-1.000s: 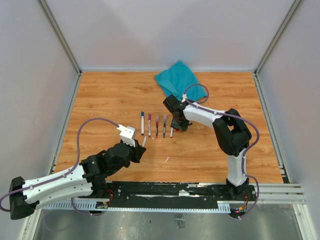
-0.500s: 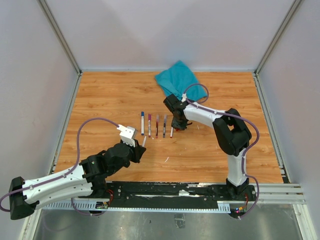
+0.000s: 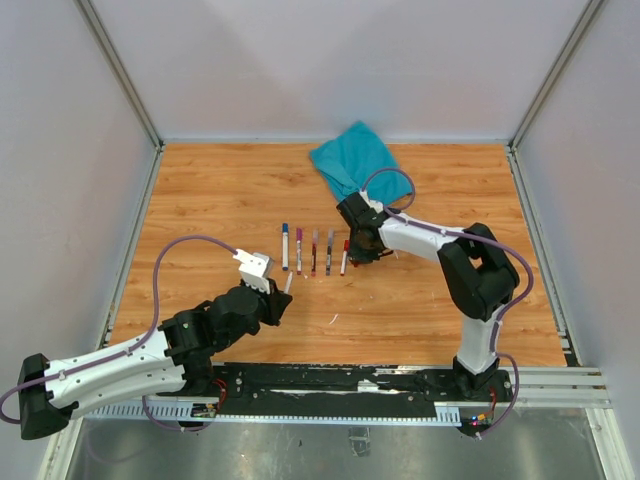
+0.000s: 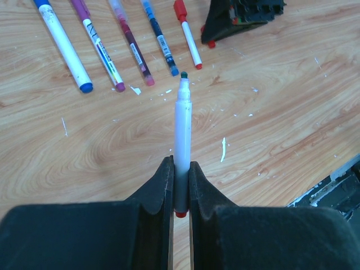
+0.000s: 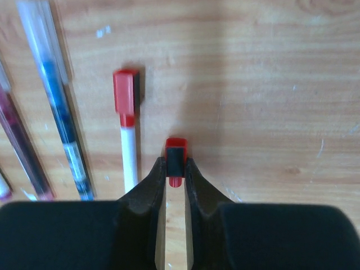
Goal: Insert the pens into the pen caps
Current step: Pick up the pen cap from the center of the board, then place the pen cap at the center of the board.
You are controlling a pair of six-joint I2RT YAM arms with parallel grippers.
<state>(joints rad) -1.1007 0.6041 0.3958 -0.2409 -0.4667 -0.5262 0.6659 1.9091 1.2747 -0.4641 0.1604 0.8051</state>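
Note:
My left gripper (image 4: 180,169) is shut on a white-barrelled pen (image 4: 182,129) that points forward, dark tip bare, above the wood. In the top view this gripper (image 3: 279,298) hangs just short of the row of pens (image 3: 314,252). The row holds capped pens: blue (image 4: 62,45), purple (image 4: 98,48), pink (image 4: 132,48), another blue (image 4: 160,42) and a red-capped one (image 4: 188,36). My right gripper (image 5: 175,169) is shut on a small red pen cap (image 5: 176,151) resting on the table, just right of the red-capped pen (image 5: 127,129). It sits at the row's right end (image 3: 366,252).
A teal cloth (image 3: 355,160) lies bunched at the back of the wooden table, behind the right arm. Small white scraps (image 4: 223,149) dot the wood near the held pen, one also in front of the row (image 3: 333,320). Grey walls enclose the table.
My right gripper's fingers have closed onto the red pen cap, and that arm has shifted slightly right, uncovering the red-capped pen's top. The left arm and its pen have not moved.

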